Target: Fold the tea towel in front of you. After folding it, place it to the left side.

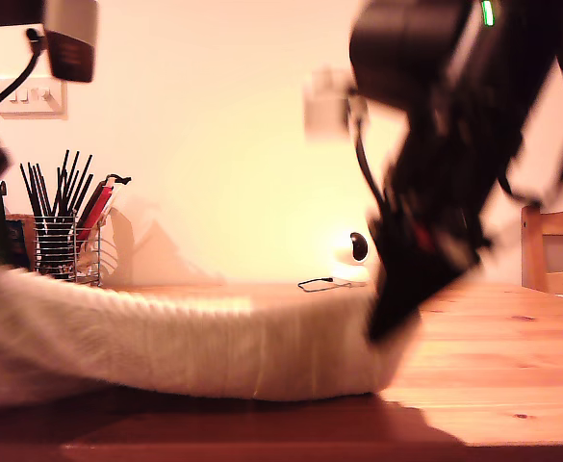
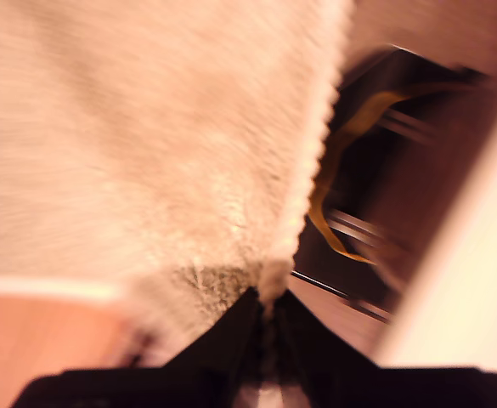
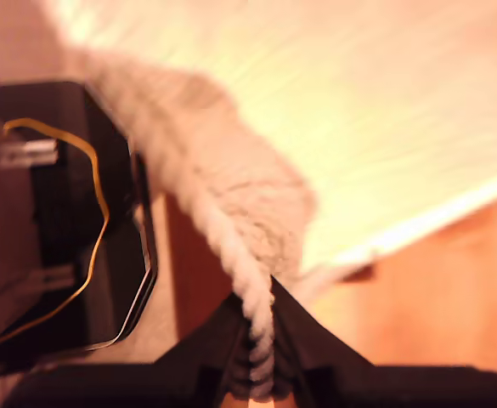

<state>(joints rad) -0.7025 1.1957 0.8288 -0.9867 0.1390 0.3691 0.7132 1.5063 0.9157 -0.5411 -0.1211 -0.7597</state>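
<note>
The tea towel (image 1: 166,346) lies on the wooden table (image 1: 493,375), filling the exterior view's left and middle. An arm stands at its end toward the exterior view's right. Behind the towel, at the exterior view's left, is a wire holder (image 1: 67,248) with pens in it. A chair (image 1: 553,248) stands at the exterior view's right edge, behind the table.

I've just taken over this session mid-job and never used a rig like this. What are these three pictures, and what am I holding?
You have two robot arms with grippers. The exterior view looks across a wooden table from low down; the other two pictures come from cameras on each gripper. A pale cream fluffy terry tea towel lies stretched over the table. My first gripper is shut on its corner, and my second gripper is shut on its corded hem. Behind stand a wire holder of black sticks and a small white round camera.
</note>
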